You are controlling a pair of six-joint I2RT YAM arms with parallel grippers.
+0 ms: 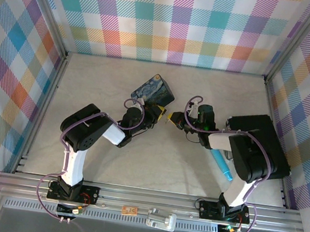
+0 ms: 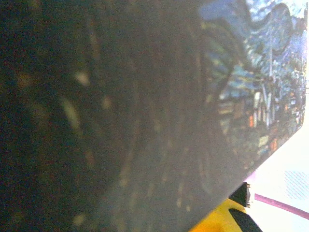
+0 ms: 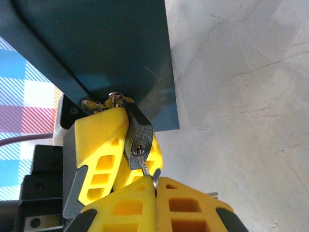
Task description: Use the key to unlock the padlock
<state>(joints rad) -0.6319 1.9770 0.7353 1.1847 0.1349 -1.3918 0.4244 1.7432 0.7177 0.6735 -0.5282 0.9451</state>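
At table centre, 12 o'clock from both arm bases | left gripper [image 1: 159, 113] clamped on the padlock [image 3: 140, 135], keyhole facing 6 o'clock in the right wrist view | right gripper [image 3: 155, 187] pinched shut on the key [image 3: 146, 170], tip in the keyhole | blue tin [image 1: 154, 90] just beside, 11 o'clock | pen [image 1: 222, 167] at 4 o'clock

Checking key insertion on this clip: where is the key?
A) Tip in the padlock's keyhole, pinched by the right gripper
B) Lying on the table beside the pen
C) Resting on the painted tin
A: in the right wrist view the key runs from the keyhole of the padlock down into the shut right gripper, while the left gripper clamps the padlock.
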